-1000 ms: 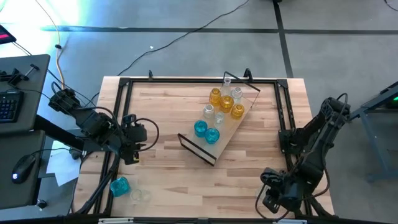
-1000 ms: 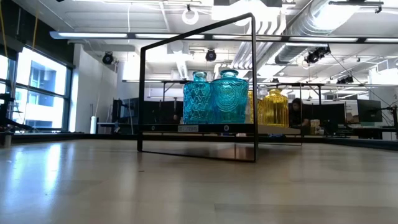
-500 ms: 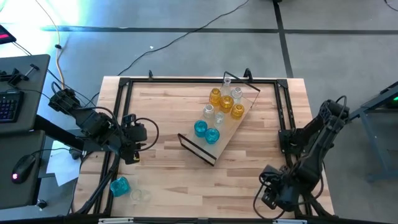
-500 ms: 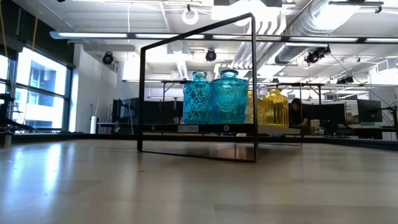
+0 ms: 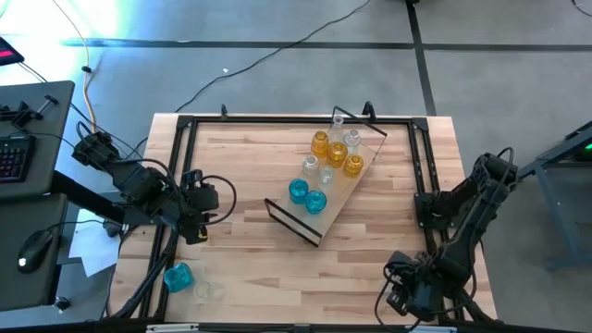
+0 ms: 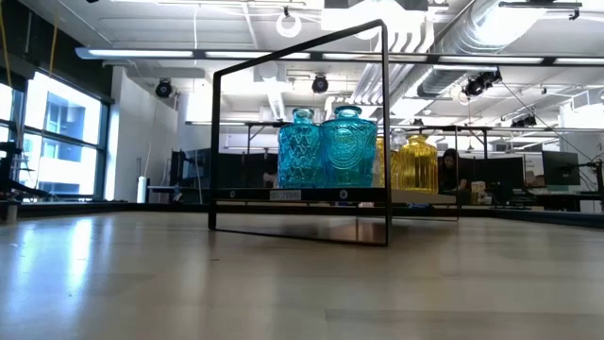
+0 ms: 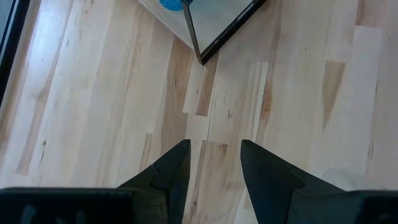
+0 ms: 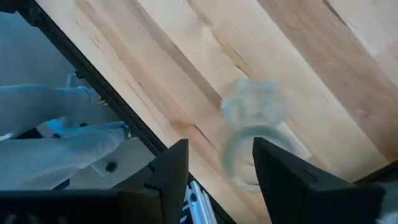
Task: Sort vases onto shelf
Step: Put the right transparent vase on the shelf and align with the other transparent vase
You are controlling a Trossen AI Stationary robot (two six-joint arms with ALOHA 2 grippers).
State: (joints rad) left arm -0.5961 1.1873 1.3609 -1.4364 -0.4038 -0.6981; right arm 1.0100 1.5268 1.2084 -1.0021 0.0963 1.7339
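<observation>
High view first: I see the shelf [image 5: 326, 196] lying at an angle in the middle of the table [image 5: 250, 268], carrying two teal vases [image 5: 307, 196] at its near end, clear vases [image 5: 316, 167] in the middle and amber vases [image 5: 337, 152] toward the far end. One more teal vase [image 5: 178, 276] and a clear vase [image 5: 208, 290] sit on the near left edge of the table, well apart from the shelf. My left gripper [image 5: 196, 220] hangs over the left side of the table; in its wrist view the fingers [image 7: 171, 171] are parted over bare wood, holding nothing, with the shelf's corner [image 7: 214, 28] ahead. My right gripper [image 5: 407, 298] is at the near right corner; its wrist view shows the fingers [image 8: 168, 171] spread apart with a blurred clear glass vase [image 8: 252, 137] between them, and I cannot tell whether they touch it.
</observation>
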